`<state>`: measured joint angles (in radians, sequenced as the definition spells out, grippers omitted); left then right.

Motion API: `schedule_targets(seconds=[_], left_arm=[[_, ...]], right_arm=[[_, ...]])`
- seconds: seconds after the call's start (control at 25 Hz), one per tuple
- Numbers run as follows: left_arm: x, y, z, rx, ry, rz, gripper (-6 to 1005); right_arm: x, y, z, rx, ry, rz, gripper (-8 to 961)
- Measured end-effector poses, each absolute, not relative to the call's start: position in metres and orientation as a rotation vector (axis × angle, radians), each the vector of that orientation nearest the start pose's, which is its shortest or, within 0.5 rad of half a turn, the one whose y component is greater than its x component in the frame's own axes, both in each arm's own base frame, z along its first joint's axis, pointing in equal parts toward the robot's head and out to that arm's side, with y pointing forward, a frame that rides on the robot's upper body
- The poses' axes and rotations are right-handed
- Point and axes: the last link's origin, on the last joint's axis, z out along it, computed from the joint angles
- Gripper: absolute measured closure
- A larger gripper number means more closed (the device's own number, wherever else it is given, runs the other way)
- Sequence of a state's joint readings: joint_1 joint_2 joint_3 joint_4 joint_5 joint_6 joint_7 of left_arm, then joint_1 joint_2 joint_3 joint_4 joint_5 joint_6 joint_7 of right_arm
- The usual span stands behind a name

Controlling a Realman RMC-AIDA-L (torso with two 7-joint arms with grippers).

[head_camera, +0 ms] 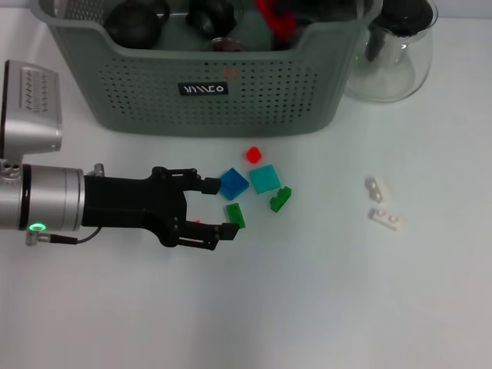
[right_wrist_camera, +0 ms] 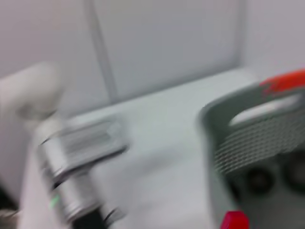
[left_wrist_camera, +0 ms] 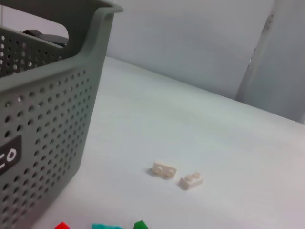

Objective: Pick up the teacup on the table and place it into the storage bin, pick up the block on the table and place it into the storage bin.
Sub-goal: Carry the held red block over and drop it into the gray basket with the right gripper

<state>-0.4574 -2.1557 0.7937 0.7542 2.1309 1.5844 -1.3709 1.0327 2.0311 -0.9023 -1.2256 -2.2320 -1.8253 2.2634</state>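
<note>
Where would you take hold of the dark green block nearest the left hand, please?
Grip the dark green block across its two long sides, coming straight down from above. It lies flat on the table, and the open left hand is already beside it; the blue block sits close, so a sideways approach looks cramped.

Left pincer [head_camera: 217,207] reaches low over the table, fingers spread.
</note>
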Motion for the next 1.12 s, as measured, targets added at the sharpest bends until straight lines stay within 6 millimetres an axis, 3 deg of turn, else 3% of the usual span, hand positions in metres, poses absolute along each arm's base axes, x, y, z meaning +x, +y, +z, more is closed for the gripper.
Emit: schedule_targets(seconds=[0.2, 0.4, 0.76, 1.12], left_arm=[[-0.265, 0.296, -0.036, -2.917, -0.578, -0.511, 153], [-0.265, 0.297, -0.035, -2.920, -0.558, -0.508, 153], [-0.262, 0.297, -0.036, -2.934, -0.540, -0.503, 153], [-0.262, 0.297, -0.037, -2.936, -0.536, -0.504, 153]], right_arm=[[-0.002, 0.435, 0.042, -2.866, 0.466, 0.103, 849], [-0.007, 0.465, 0.001, -2.769, 0.444, -0.029, 850], [0.012, 0.472, -0.065, -2.675, 0.322, -0.143, 849], [0.029, 0.474, -0.078, -2.626, 0.306, -0.185, 847]])
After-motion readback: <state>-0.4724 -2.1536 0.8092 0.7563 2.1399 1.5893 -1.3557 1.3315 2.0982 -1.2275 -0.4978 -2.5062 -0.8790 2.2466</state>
